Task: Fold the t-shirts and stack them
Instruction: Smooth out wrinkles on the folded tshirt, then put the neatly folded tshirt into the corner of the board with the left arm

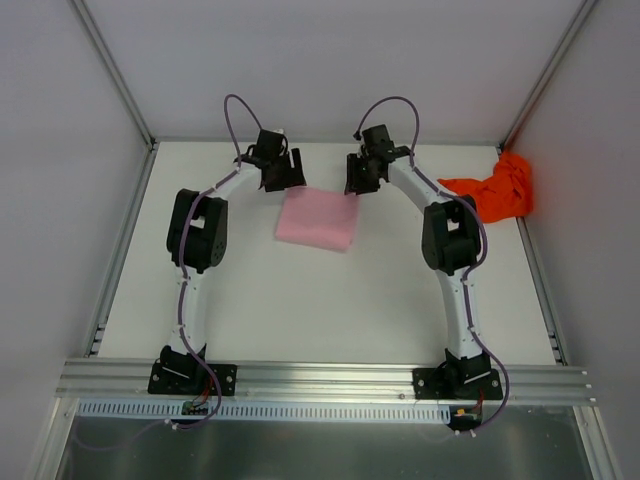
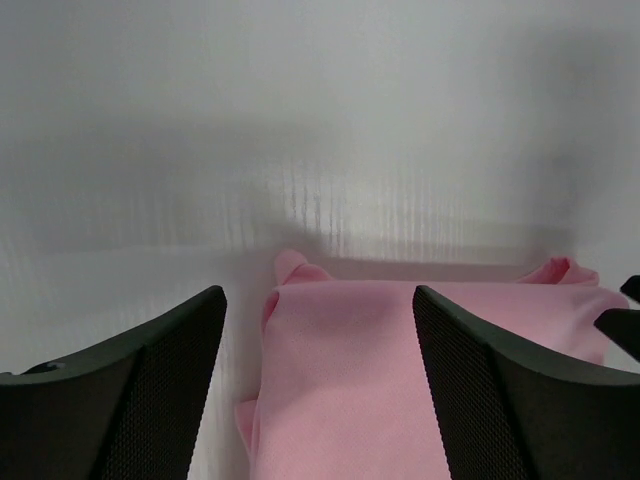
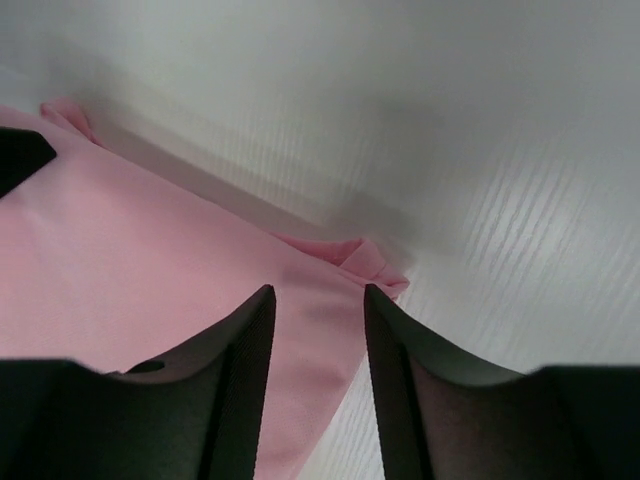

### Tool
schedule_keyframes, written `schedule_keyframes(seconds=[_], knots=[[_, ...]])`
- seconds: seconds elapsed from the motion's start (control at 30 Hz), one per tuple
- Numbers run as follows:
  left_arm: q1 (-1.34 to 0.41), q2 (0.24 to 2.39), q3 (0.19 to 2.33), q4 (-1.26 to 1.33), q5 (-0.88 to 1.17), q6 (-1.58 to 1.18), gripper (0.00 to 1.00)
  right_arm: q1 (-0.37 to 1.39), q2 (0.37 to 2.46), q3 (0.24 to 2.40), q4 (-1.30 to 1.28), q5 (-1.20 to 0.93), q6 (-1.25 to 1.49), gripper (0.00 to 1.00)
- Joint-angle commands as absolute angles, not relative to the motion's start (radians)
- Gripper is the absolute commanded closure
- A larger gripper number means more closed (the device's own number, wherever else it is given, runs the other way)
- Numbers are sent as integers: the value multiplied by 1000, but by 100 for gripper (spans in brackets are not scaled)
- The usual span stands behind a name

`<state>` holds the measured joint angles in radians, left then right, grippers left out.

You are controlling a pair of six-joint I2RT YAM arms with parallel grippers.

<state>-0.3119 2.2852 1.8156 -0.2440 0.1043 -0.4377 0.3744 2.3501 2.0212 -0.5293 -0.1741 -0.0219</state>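
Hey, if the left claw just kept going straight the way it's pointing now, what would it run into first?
The left claw would most likely meet the pink t-shirt, lying just ahead between its open jaws; past that, the white table top. Depth is hard to judge.

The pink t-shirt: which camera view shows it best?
The top external view: there the pink t-shirt shows whole, folded into a rectangle on the table. The left wrist view shows only one edge and two corners, close up. The right wrist view shows only part of its surface and edge.
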Motion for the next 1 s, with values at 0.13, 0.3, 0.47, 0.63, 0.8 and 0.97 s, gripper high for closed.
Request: schedule_keyframes(seconds=[0.13, 0.3, 0.47, 0.63, 0.8, 0.97], knots=[[-296, 2085, 1875, -313, 109, -331, 7, 344, 2108, 2192, -555, -192, -92, 22], [-296, 1935, 1781, -339, 133, -324, 4, 344, 1933, 2110, -603, -219, -80, 17], [-296, 1764, 1548, -301, 185, -348, 3, 345, 1720, 1636, -435, -250, -46, 17], [-296, 1648, 1335, -276, 221, -360, 3, 345, 1577, 1269, -246, -354, -3, 12], [-296, 1612, 1195, -242, 261, -380, 3, 348, 1571, 1066, -97, -385, 110, 7], [-296, 1644, 1141, -201, 281, -408, 3, 359, 1595, 1026, -69, -347, 175, 7]])
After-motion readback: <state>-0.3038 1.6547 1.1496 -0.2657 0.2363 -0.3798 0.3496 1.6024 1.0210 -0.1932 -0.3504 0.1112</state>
